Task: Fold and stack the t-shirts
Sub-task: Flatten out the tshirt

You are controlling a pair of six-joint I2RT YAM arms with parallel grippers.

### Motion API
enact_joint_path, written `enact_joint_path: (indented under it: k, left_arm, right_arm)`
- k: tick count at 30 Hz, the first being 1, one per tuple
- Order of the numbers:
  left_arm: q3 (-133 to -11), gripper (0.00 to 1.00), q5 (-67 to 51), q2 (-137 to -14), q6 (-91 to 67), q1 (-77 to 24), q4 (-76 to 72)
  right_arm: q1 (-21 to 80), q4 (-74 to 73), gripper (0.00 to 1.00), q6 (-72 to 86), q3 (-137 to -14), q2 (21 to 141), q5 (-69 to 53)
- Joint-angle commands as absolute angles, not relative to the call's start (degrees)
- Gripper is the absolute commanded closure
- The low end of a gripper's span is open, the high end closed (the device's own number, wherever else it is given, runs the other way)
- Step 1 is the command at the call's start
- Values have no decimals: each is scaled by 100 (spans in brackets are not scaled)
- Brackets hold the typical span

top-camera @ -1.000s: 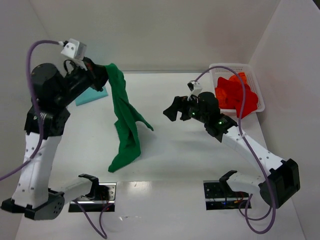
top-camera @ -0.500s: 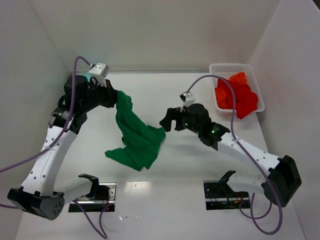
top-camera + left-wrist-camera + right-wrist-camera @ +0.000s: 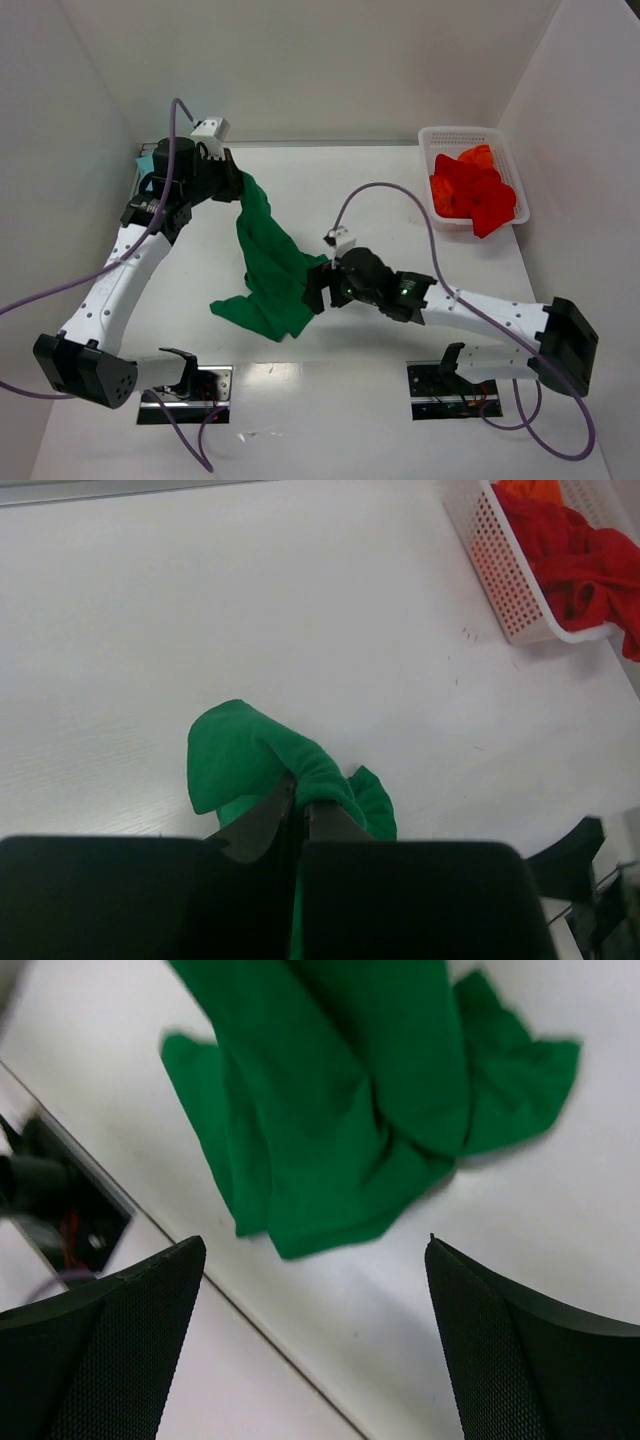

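Observation:
The dark green t-shirt [image 3: 272,270] hangs from my left gripper [image 3: 238,186] at the back left and trails down into a crumpled heap on the table near the front. In the left wrist view my left gripper [image 3: 298,798] is shut on a bunched fold of the green shirt [image 3: 240,755]. My right gripper [image 3: 318,290] is open and empty, low beside the heap's right edge. In the right wrist view the heap [image 3: 340,1110] lies just ahead of the open fingers [image 3: 150,1290]. Red t-shirts [image 3: 472,192] fill the basket. A pale teal shirt [image 3: 146,162] shows behind my left arm.
The white mesh basket [image 3: 428,138] stands at the back right against the right wall; it also shows in the left wrist view [image 3: 500,570]. White walls close in the table at the back and both sides. Two arm bases with cables sit at the near edge.
My left gripper has come down with the green shirt, so its lower part now lies heaped on the table. My right gripper has moved forward and left to the heap.

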State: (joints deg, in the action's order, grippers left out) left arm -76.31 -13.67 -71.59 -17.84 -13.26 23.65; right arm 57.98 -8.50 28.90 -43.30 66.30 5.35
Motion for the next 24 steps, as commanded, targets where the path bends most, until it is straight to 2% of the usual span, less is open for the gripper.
enact_joint_path:
  k: [1, 10, 17, 24]
  left_arm:
    - [-8000, 100, -1090, -7242, -1829, -1318, 2047]
    - [-7979, 100, -984, -7251, -1749, -1318, 1969]
    - [-7884, 100, -984, -7251, -1728, -1318, 1969]
    - [-7884, 100, -932, -7146, -1696, -1318, 2021]
  right_arm:
    - [6238, -1337, 5, 3035, -4789, 7029, 782]
    - [6643, -1670, 7, 3621, -4985, 7880, 308]
    - [7180, -2168, 8, 3642, -5962, 9340, 927]
    - [7242, -2374, 12, 3674, -6231, 9597, 1514]
